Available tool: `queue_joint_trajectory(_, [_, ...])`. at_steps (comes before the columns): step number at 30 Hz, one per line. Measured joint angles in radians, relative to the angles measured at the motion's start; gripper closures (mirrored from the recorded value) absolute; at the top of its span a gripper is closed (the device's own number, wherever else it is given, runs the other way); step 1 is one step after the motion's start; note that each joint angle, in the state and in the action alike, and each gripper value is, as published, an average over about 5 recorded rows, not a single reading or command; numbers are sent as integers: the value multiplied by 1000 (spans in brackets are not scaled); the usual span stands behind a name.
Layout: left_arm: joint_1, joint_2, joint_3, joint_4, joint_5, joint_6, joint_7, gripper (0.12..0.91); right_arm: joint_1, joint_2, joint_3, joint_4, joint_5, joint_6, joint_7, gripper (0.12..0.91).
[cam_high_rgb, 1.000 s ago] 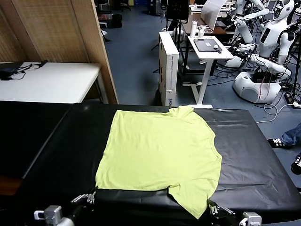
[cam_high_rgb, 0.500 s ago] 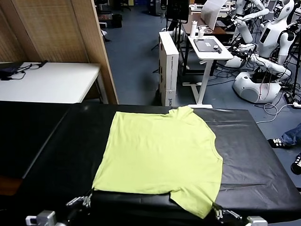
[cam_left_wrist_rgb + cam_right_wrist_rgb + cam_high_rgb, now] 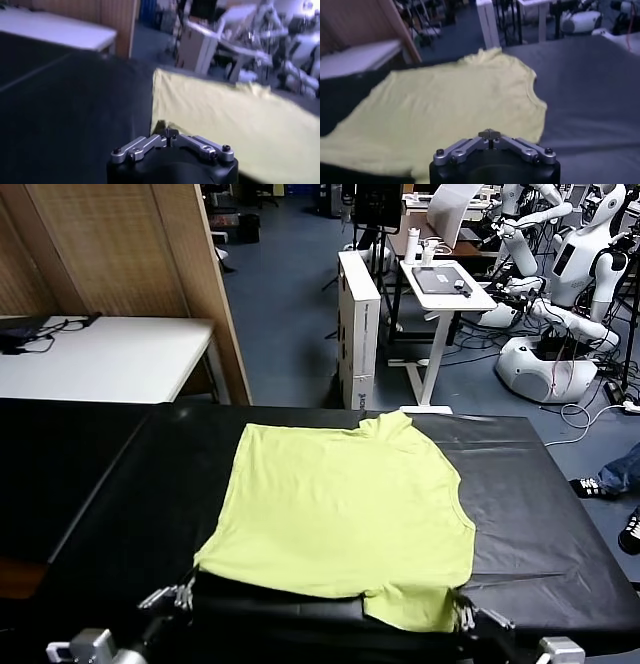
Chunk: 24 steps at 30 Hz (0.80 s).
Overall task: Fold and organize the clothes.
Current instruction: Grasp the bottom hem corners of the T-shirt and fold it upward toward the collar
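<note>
**Both grippers pinched on the near edge of the shirt**

The left gripper (image 3: 183, 592) is seen closed on the near left corner of the plain lime yellow-green short-sleeved cotton T-shirt (image 3: 345, 509), at the hem. The right gripper (image 3: 463, 616) is likewise closed, clamped on the near right corner of the cloth beside the sleeve. In the left wrist view the left gripper (image 3: 168, 135) is shown with its fingers drawn together on a fold of the T-shirt (image 3: 225, 125); in the right wrist view the right gripper (image 3: 490, 134) is pressed shut over the T-shirt (image 3: 445, 110).

The garment is spread flat across the middle of the black padded table (image 3: 120, 504), its near edge lifted slightly between the two grippers. A white table (image 3: 110, 359) stands beyond on the left, and a white cardboard box (image 3: 358, 324) and white humanoid robots (image 3: 570, 274) are seen on the blue floor behind.
</note>
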Motion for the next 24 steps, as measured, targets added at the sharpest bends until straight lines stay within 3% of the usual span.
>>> queue_joint_trajectory(13, [-214, 0, 65, 150, 43, 11, -6, 884, 316, -56, -112, -253, -15, 16, -27, 885])
queue_joint_trajectory(24, [-322, 66, 98, 253, 41, 9, -4, 884, 430, -28, -210, -375, -87, 16, -29, 885])
